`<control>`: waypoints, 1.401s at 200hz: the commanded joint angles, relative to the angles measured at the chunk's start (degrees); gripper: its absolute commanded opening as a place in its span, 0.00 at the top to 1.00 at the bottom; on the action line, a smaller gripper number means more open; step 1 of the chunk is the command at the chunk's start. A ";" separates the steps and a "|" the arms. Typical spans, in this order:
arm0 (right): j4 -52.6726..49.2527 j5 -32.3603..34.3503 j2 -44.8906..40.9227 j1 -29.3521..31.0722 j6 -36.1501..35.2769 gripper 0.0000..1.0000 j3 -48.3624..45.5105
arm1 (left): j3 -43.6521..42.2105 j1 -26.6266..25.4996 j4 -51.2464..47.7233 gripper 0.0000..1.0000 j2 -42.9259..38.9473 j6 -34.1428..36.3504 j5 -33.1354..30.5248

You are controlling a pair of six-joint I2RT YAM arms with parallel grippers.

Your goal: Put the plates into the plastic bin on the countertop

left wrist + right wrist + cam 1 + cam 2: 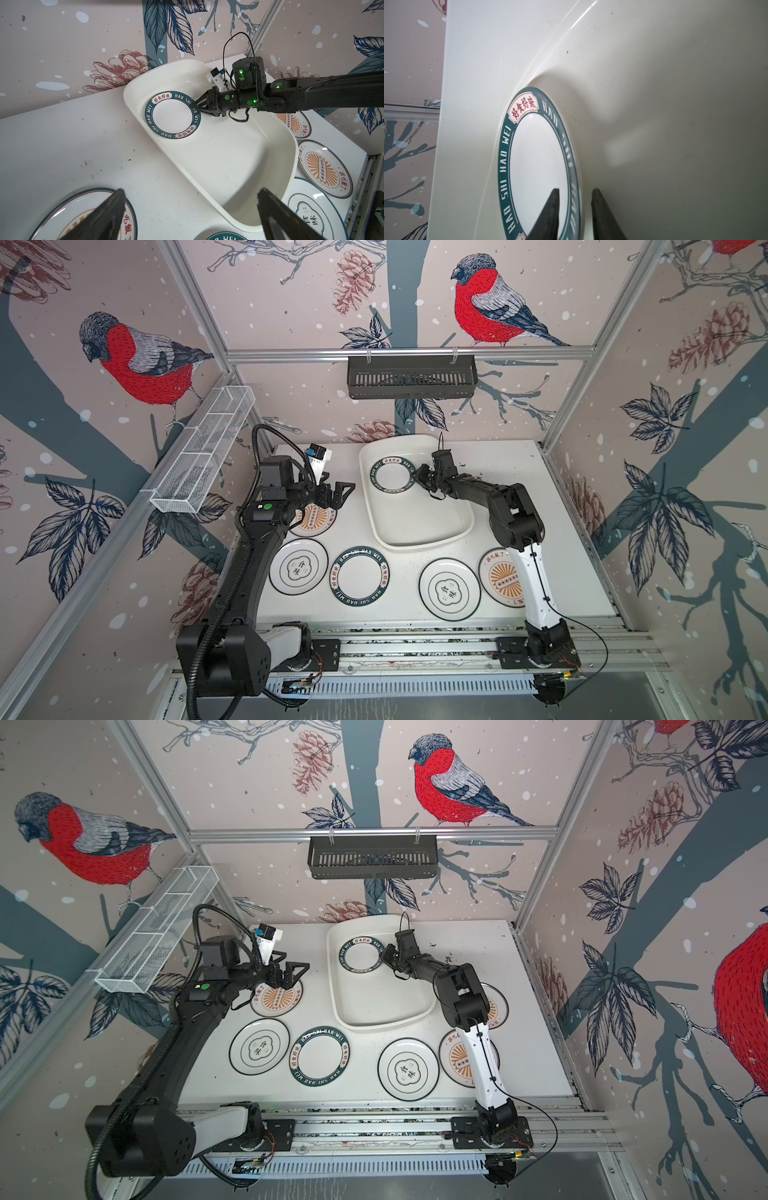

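Green-rimmed plate (pixel 392 475) lies flat in the plastic bin (pixel 419 526), far-left corner — at 9 o'clock from the right gripper (pixel 419 477), whose jaws stand slightly apart astride its rim. Left gripper (pixel 343 497), spread wide, hovers over the sunburst plate (pixel 318 521).

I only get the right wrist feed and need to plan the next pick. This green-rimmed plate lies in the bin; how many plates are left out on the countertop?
Observer: Six plates lie outside the bin on the countertop.
Operator: Is the left arm busy with one of them?
Observer: The left gripper hovers open above a sunburst plate, holding nothing.
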 commanded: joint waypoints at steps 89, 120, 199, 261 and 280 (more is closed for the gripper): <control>-8.71 6.00 -6.22 1.27 -6.47 0.57 0.89 | 0.19 -0.07 1.06 0.02 -0.94 0.32 1.27; -10.17 6.16 -8.58 1.40 -7.32 0.56 0.81 | 1.22 -0.07 0.29 0.02 -0.54 1.47 0.30; -11.75 12.81 -31.68 0.37 -12.36 0.55 -18.22 | 2.65 -0.02 -2.60 0.02 0.08 4.87 0.67; -13.53 15.86 -59.43 -10.67 -11.33 0.52 -46.56 | 3.86 -0.17 -3.95 0.02 0.51 5.30 0.55; -15.33 16.19 -66.44 -15.66 -10.86 0.50 -52.49 | 4.51 -0.34 -4.86 0.02 0.61 5.44 0.41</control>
